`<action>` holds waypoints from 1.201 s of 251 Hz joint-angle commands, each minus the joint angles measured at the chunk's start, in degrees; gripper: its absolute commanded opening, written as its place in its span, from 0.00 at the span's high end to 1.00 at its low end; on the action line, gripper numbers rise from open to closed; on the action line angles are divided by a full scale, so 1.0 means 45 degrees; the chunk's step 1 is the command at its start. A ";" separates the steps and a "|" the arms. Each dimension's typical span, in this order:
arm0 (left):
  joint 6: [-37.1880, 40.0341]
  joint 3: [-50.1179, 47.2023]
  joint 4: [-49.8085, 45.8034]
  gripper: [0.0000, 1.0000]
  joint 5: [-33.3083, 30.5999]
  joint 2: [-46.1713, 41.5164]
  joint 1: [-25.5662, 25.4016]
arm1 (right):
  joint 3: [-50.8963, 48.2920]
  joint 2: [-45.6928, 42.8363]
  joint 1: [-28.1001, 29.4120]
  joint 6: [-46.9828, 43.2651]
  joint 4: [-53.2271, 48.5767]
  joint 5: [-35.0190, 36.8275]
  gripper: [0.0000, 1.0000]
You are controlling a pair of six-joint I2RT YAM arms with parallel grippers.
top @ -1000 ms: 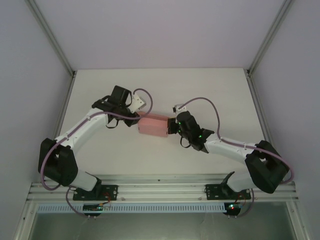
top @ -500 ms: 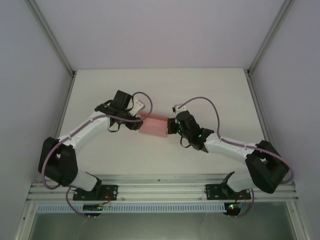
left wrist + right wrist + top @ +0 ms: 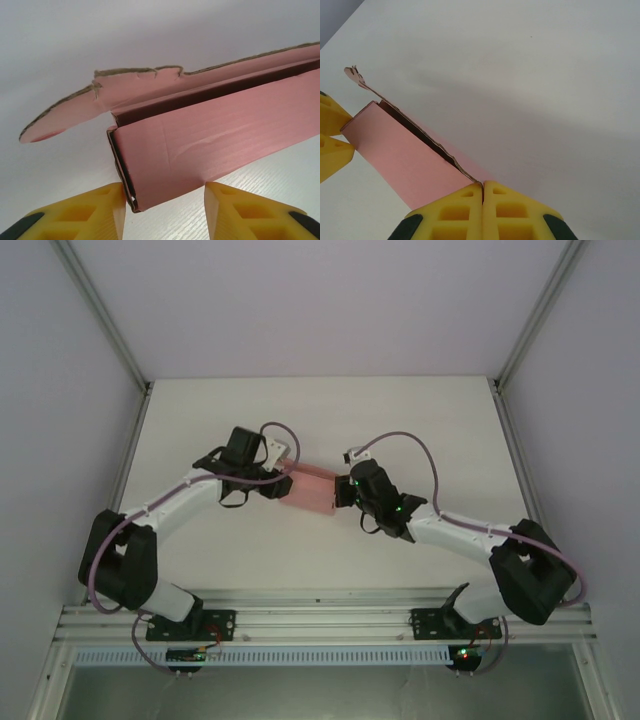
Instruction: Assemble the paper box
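Paper box (image 3: 308,491) at the middle of the table (image 3: 430,420), its long axis running between the left and right edges. Left gripper (image 3: 164,185) straddles the box's left end. Right gripper (image 3: 482,187) pinches a flap edge at the right end.

A robotics lab cell. Plain pale walls (image 3: 320,300) and aluminium posts (image 3: 100,310) box in a bare white surface (image 3: 300,560). Robot arms (image 3: 170,495) are bolted onto a rail (image 3: 320,622).
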 commanded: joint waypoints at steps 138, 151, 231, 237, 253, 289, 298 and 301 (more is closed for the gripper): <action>-0.1419 -0.1214 0.1225 0.65 0.1315 0.0093 -0.1193 | 0.1565 0.0663 -0.0138 0.1670 -0.3740 -0.1447 1.00; -0.1446 -0.1383 0.1194 0.67 0.0987 -0.0026 -0.1405 | 0.1741 0.0624 -0.0179 0.1711 -0.3902 -0.1753 1.00; -0.1685 -0.2735 0.1440 0.66 0.0400 -0.1165 -0.2006 | 0.2138 0.0122 -0.0886 0.2302 -0.4781 -0.3164 1.00; -0.1679 -0.2777 0.1439 0.66 0.0361 -0.1201 -0.2072 | 0.2152 0.0103 -0.0954 0.2317 -0.4833 -0.3335 1.00; -0.1754 -0.2939 0.1540 0.66 0.0240 -0.1245 -0.2245 | 0.2177 0.0015 -0.1016 0.2450 -0.4940 -0.3507 1.00; -0.1957 -0.3069 0.1709 0.66 0.0038 -0.1283 -0.2516 | 0.1969 0.0076 -0.1235 0.2702 -0.4902 -0.3956 1.00; -0.1999 -0.3090 0.1760 0.66 0.0027 -0.1292 -0.2546 | 0.1842 0.0092 -0.1240 0.2689 -0.4741 -0.3878 1.00; -0.2031 -0.3092 0.1779 0.66 0.0013 -0.1315 -0.2546 | 0.1812 0.0092 -0.1238 0.2689 -0.4709 -0.3809 1.00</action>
